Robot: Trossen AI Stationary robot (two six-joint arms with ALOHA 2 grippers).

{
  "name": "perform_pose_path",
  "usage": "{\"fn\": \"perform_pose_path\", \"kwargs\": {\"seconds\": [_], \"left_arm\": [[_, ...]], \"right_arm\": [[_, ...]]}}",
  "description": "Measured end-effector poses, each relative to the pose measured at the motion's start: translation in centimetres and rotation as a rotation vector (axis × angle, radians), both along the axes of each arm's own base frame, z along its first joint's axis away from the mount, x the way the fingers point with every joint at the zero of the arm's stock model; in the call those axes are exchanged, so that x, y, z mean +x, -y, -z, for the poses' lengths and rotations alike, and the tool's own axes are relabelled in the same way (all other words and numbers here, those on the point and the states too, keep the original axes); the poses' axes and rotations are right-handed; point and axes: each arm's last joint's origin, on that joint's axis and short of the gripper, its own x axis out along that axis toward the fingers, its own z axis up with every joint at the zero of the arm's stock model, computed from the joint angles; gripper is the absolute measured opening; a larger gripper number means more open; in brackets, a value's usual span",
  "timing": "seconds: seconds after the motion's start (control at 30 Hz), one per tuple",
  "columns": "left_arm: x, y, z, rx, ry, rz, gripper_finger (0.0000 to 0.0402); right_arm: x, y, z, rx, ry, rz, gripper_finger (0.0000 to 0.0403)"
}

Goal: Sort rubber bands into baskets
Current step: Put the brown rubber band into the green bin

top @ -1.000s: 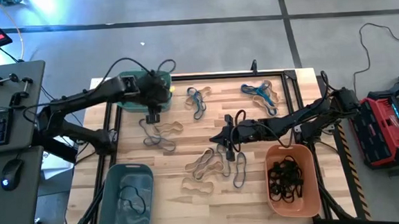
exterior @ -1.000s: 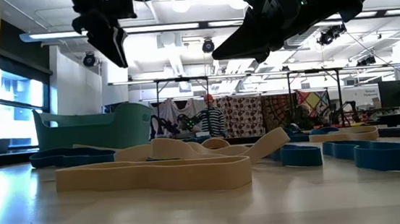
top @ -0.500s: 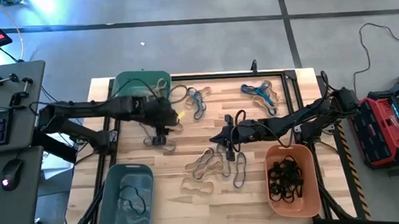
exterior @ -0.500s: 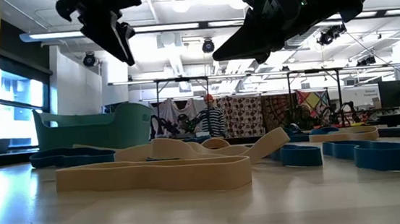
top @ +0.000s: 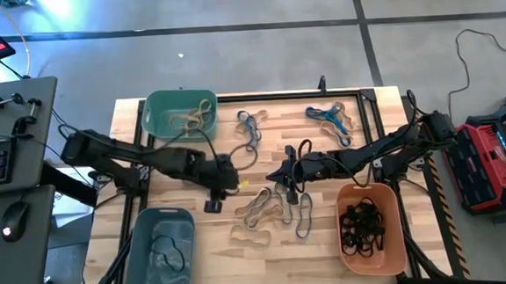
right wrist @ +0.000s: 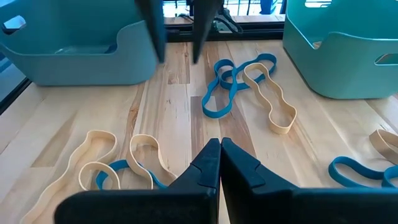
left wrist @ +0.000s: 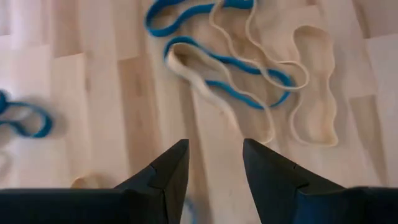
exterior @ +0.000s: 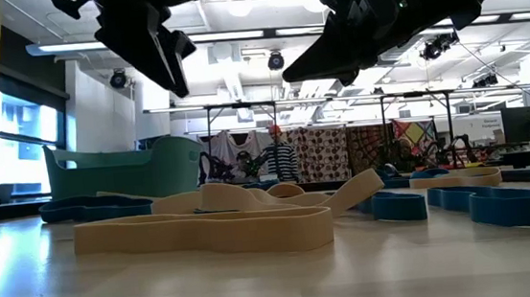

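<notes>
Over the middle of the wooden table [top: 197, 242], the left claw [top: 214, 202] hangs above the boards with its two dark fingers [left wrist: 166, 171] apart and nothing between them. Just ahead of it lies a tangle of rubber bands [left wrist: 249, 74], tan loops crossed with blue ones, flat on the wood. Behind the left claw, at the far edge of the table, sits the teal-green basket [top: 157, 121], with a few tan bands inside. Beside the claw toward the near edge sits the grey-blue basket [top: 141, 254], with a thin dark band in it.

Opposite it, the right claw [top: 283, 177] is raised over the centre of the table with its fingers [right wrist: 214, 165] pressed together and empty. Directly below and in front of it are more loose bands: a blue and tan pair [right wrist: 249, 87] farther out, and tan loops with a blue one [right wrist: 118, 165] off to one side. The orange basket [top: 398, 248] stands just behind and beside the right claw at the near edge, with a heap of black bands [top: 362, 223] in it. Two more small bunches of blue and tan bands [top: 329, 120] lie toward the far edge of the table.

From table height, both claws show dark overhead, clear of the tan band [exterior: 204, 226] lying nearest the camera.
</notes>
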Motion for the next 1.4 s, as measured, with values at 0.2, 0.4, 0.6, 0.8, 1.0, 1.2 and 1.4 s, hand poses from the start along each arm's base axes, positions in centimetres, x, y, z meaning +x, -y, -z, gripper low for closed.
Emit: {"fn": "perform_pose_path", "kwargs": {"seconds": [0.2,0.4,0.6,0.8,1.0,1.2,1.4], "left_arm": [[1.2,1.8,2.5,-0.02,-0.067,0.041,0.0145],[2.5,3.1,5.4,-0.104,-0.132,0.076,0.0145],[3.4,4.2,7.8,-0.101,-0.174,0.109,0.0145],[4.2,4.6,9.0,-0.158,-0.165,0.14,0.0145],[4.7,4.4,10.8,-0.154,-0.198,0.127,0.0145],[4.9,4.5,10.9,-0.168,-0.18,0.134,0.0116],[4.8,4.5,10.7,-0.156,-0.179,0.157,0.0039]], "right_arm": [[0.0,0.0,0.0,0.0,-0.001,0.0,0.0],[0.0,-0.1,0.0,0.0,-0.001,-0.002,0.0],[-0.1,-0.6,0.0,-0.002,-0.002,-0.02,0.0],[-0.2,-1.1,0.1,-0.02,-0.013,-0.006,0.0],[-0.3,-1.2,0.2,-0.026,-0.021,0.002,0.0],[-0.3,-1.2,0.3,-0.027,-0.029,0.002,0.0],[-0.3,-1.2,0.3,-0.027,-0.032,0.002,0.0]]}}
